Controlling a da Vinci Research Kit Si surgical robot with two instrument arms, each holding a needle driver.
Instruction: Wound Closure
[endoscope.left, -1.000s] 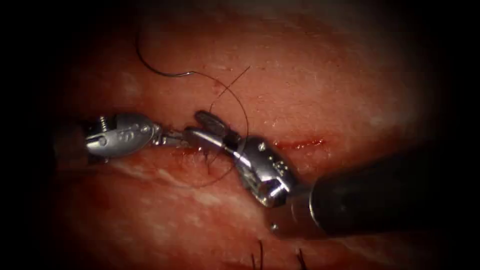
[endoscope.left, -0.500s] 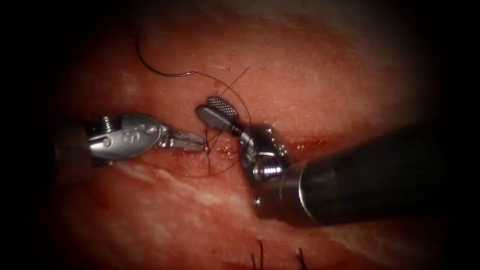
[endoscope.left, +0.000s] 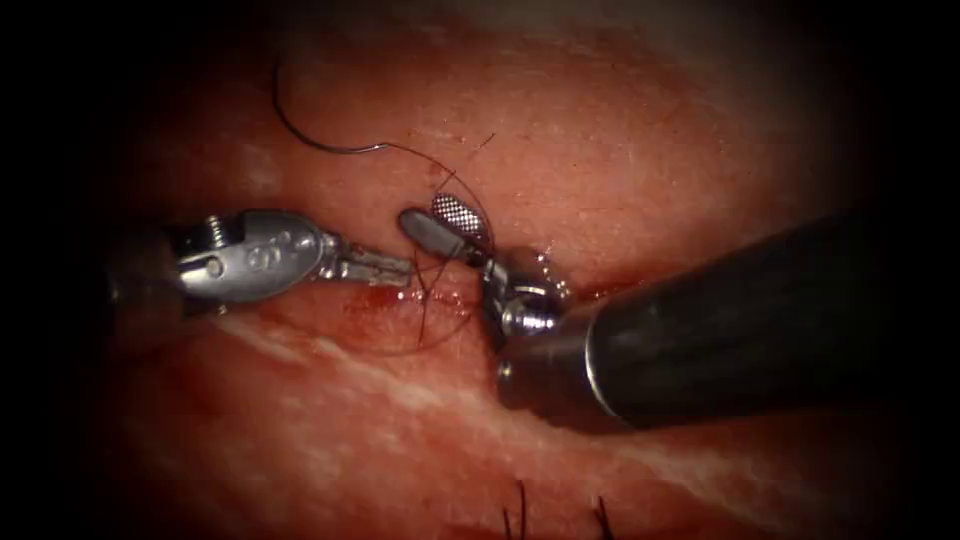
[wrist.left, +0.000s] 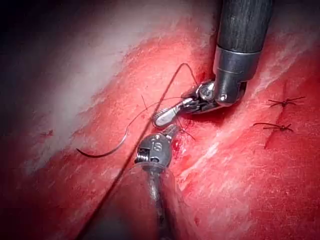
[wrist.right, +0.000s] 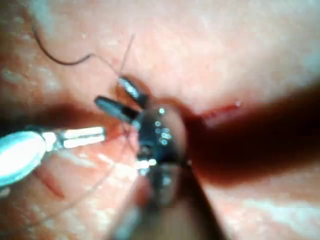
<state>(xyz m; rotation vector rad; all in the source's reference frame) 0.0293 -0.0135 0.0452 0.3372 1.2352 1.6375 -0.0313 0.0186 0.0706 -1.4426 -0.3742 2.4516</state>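
Note:
The curved needle (endoscope.left: 305, 137) lies free on the tissue (endoscope.left: 640, 170), up and left of the tools and held by neither; it also shows in the left wrist view (wrist.left: 102, 154). Its thread (endoscope.left: 478, 205) runs down and loops around my right tool (endoscope.left: 422, 210), whose jaws stand open and empty beside a short thread end (endoscope.left: 470, 155). My left tool (endoscope.left: 403, 267) points right along the cut (endoscope.left: 610, 292), jaws shut on the thread at their tips, just under the right jaws. The right wrist view shows both tools, right (wrist.right: 110, 92) and left (wrist.right: 100, 132).
Red fluid (endoscope.left: 380, 300) wets the cut under the left jaws. Two finished stitches with cut ends (endoscope.left: 520, 510) (endoscope.left: 600, 517) sit near the lower edge, and show in the left wrist view too (wrist.left: 285, 102). The right shaft (endoscope.left: 760, 320) crosses the lower right.
The right tool has lifted away from the left jaws and turned its wrist, with its open jaws now higher by the thread end. The left tool has slid slightly right.

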